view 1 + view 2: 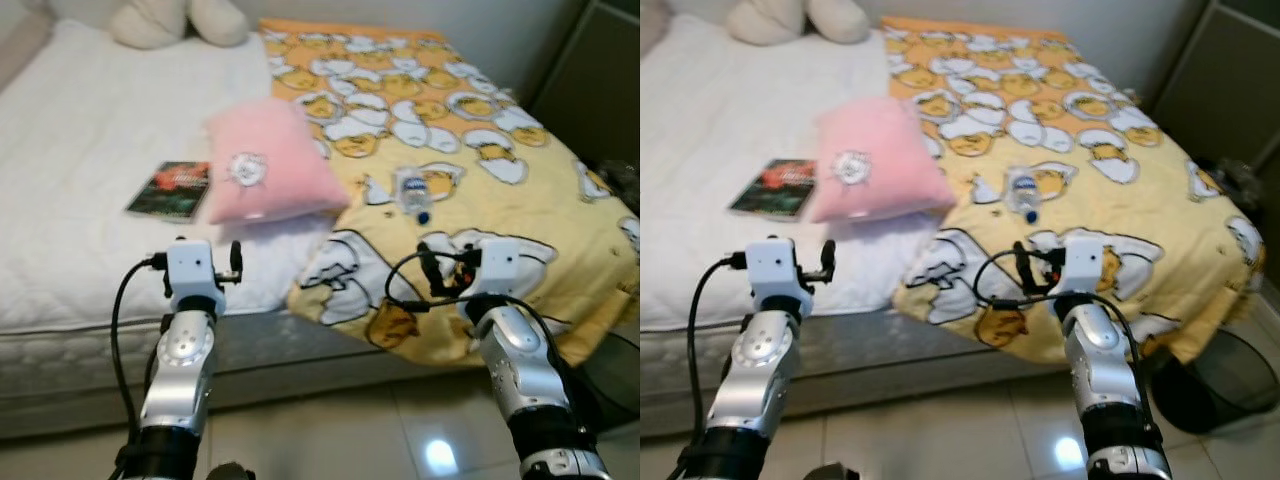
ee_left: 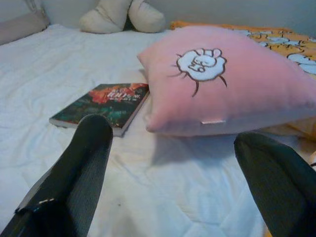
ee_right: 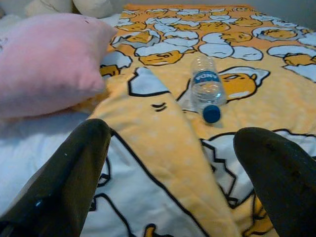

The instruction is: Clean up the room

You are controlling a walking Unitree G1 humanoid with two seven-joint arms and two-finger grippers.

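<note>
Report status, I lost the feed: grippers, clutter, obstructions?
Left gripper open, facing book and pillow. Right gripper open, facing bottle lying on blanket. Nothing between.

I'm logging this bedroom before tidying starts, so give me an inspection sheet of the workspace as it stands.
Surface: bed with white cover; yellow cartoon blanket over its right half, corner folded back.
Job's things: plastic bottle lying on the blanket; book flat on the white cover; pink pillow beside it.
Clutter: cream plush toy at the head.
Grippers: left gripper open, facing book and pillow; right gripper open, facing bottle.
Cables: black cables looped at both wrists.
Surroundings: tiled floor; dark bin right of the bed.
</note>
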